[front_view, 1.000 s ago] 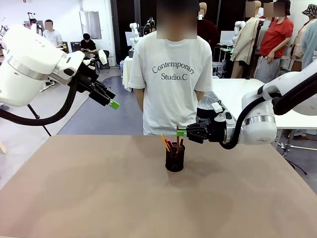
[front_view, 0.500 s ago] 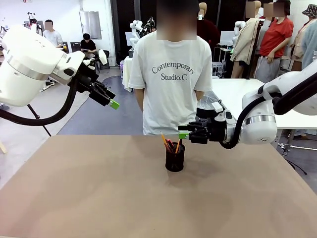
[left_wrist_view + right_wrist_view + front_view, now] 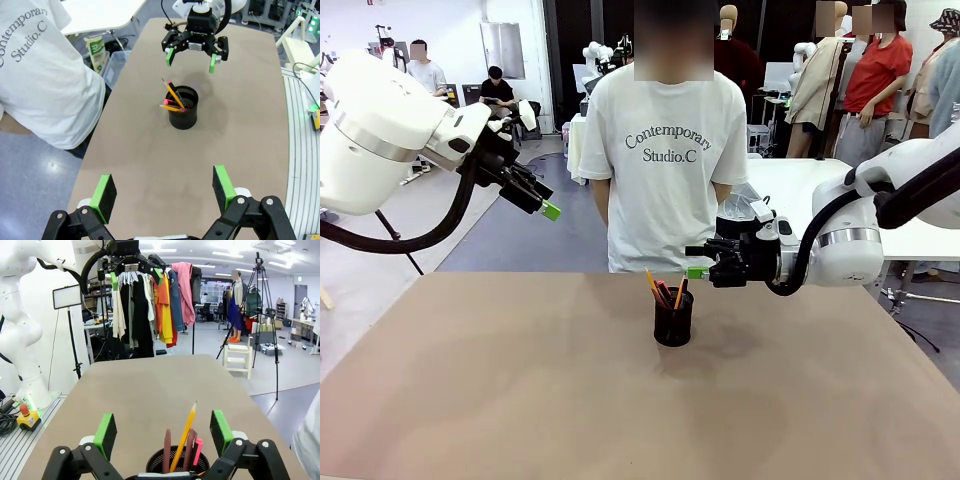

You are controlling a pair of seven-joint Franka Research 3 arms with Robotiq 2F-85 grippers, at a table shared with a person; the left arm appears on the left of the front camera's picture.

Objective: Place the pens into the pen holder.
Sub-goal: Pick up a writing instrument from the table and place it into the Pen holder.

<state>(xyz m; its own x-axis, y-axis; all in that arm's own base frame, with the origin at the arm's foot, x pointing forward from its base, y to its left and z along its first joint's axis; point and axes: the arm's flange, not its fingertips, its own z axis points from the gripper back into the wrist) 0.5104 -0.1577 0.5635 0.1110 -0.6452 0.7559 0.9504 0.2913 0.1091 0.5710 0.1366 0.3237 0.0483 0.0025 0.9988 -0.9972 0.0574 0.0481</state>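
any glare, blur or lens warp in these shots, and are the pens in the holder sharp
Front view: even light, soft shadow around the pen holder, pens small but sharp. Left wrist view: wide-angle bend at the table edges. Right wrist view: ceiling lights bright, pens crisp.

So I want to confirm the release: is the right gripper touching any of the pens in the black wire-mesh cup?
Apart. In the left wrist view the right gripper hangs open beyond the black wire-mesh cup, with bare table between its green pads and the pens.
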